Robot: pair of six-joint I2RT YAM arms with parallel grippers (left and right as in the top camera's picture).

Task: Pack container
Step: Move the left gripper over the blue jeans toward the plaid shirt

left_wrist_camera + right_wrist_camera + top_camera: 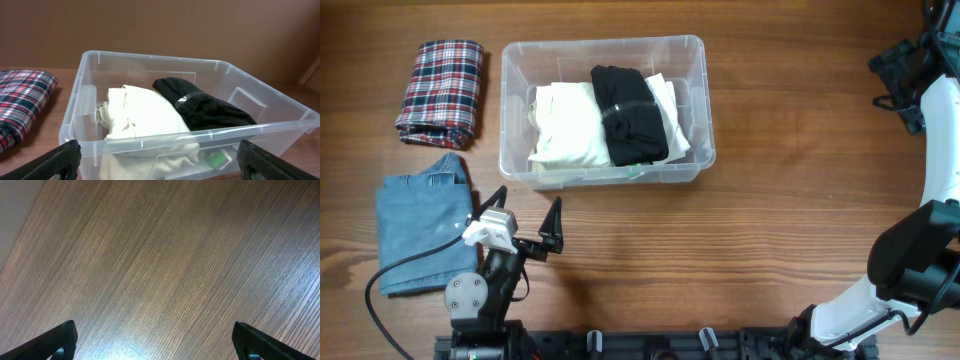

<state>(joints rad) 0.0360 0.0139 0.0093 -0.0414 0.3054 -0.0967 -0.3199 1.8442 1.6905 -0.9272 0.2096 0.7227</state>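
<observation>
Just before the container [605,44], left end effector [528,200] agape.

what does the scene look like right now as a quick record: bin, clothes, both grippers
container: clear plastic rectangular bin, upright on the wooden table, no lid on it
inside: folded cream garment and folded black garment, side by side
outside: folded red plaid shirt beside the bin; folded blue denim garment nearer the robot
left gripper: open, empty, just short of the bin, facing it
right gripper: open, empty, over bare table, far from the bin
</observation>
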